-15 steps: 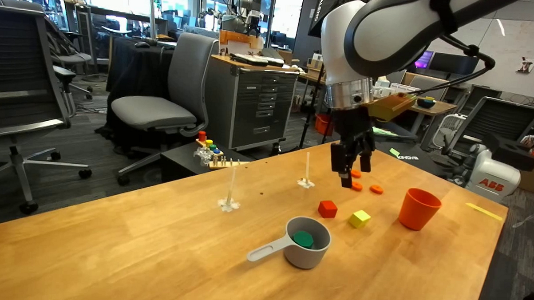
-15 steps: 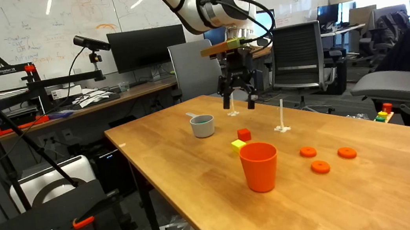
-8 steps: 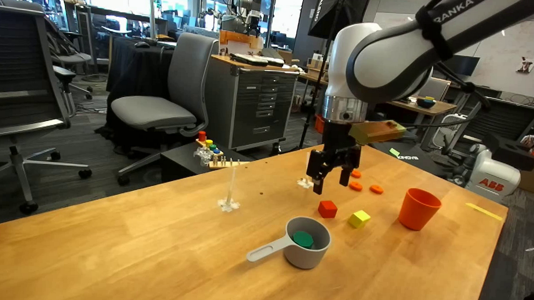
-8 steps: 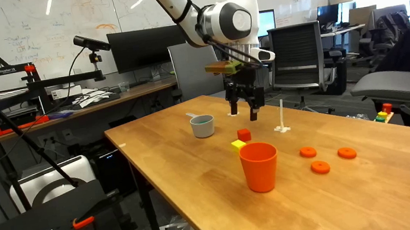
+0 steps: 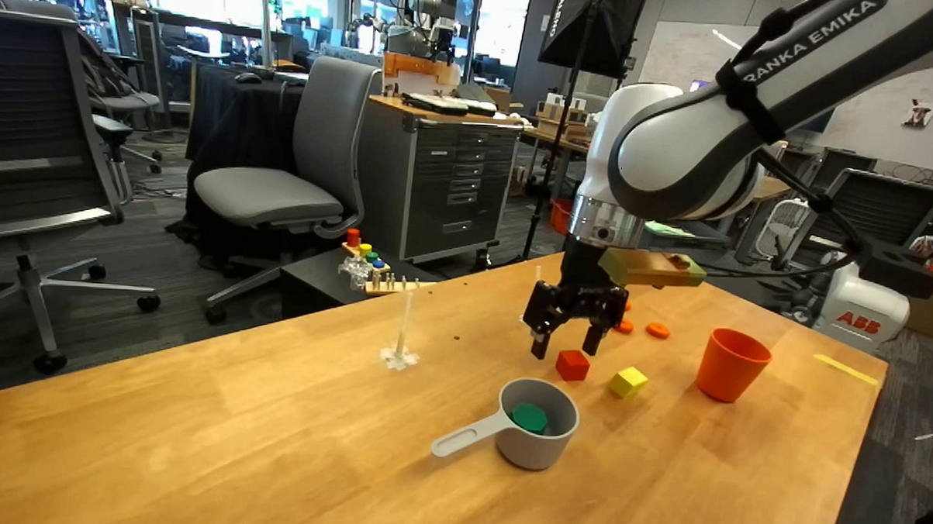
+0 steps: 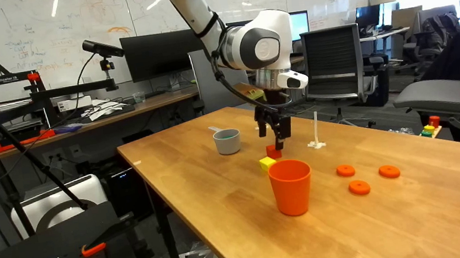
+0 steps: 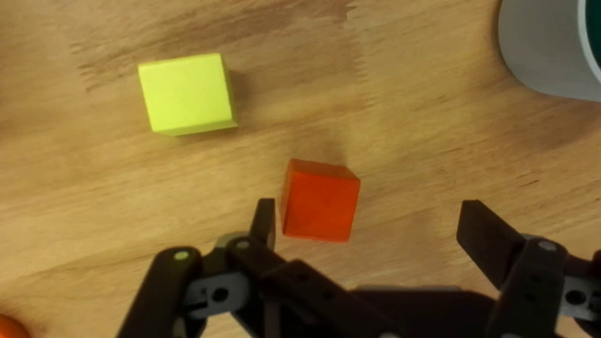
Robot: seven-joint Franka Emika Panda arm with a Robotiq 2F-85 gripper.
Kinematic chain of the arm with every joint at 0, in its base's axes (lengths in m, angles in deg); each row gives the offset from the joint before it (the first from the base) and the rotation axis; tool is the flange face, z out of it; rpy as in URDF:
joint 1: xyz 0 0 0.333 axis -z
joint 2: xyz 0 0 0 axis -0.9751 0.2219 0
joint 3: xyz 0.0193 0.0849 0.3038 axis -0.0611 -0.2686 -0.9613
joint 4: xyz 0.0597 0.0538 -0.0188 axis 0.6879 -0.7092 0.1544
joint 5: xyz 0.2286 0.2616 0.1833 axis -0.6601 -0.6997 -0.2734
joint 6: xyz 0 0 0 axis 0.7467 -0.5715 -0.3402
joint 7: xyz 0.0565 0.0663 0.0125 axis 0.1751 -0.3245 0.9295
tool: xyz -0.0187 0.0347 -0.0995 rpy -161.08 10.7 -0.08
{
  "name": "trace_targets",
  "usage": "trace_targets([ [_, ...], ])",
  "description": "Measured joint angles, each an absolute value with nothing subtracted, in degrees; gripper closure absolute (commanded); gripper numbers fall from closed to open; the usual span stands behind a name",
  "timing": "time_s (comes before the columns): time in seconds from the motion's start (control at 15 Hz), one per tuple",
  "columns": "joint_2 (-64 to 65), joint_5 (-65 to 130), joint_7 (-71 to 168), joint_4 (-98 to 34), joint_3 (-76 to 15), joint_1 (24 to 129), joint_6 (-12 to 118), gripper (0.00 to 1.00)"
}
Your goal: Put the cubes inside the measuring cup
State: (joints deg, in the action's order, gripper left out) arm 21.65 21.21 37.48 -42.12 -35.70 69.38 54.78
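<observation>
A whiteboard (image 6: 44, 33) spans the back of the workspace in an exterior view, and a wooden table (image 5: 196, 454) fills the foreground in both exterior views. The robot arm (image 5: 676, 153) reaches over it. Beyond the table's edge stand a grey drawer cabinet (image 5: 465, 188) and a grey office chair (image 5: 271, 197). The gripper (image 5: 564, 349) hangs low over the wood, its fingers spread wide apart. The measuring cup (image 5: 534, 450) stands upright on the table, its handle out to the side; the taller red-orange cup (image 5: 730, 368) also stands upright, well apart from it. Two thin white rods (image 5: 405, 322) stand upright, one partly hidden by the gripper. The red cube (image 7: 321, 204) lies on the table outside the measuring cup; in the wrist view it shows between the fingers, closer to one, and whether it touches I cannot tell. The yellow-green cube (image 7: 188, 94) lies near it but apart, on the side towards the red-orange cup. A green piece (image 5: 529, 418) sits inside the measuring cup. Three flat orange discs (image 6: 359, 187) lie near one another on the table.
</observation>
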Motion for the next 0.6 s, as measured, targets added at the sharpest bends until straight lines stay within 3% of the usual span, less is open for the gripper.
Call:
trace_targets([
  [0.13,21.7,20.2,37.5,-42.8,-35.7,69.6,55.8,0.01],
  [0.2,21.7,19.8,37.5,-43.0,-35.7,69.8,56.0,0.25],
  [0.33,21.9,19.1,37.5,-43.6,-35.8,70.1,56.5,0.29],
  [0.6,22.8,17.3,37.6,-44.1,-36.4,71.3,57.2,0.62],
])
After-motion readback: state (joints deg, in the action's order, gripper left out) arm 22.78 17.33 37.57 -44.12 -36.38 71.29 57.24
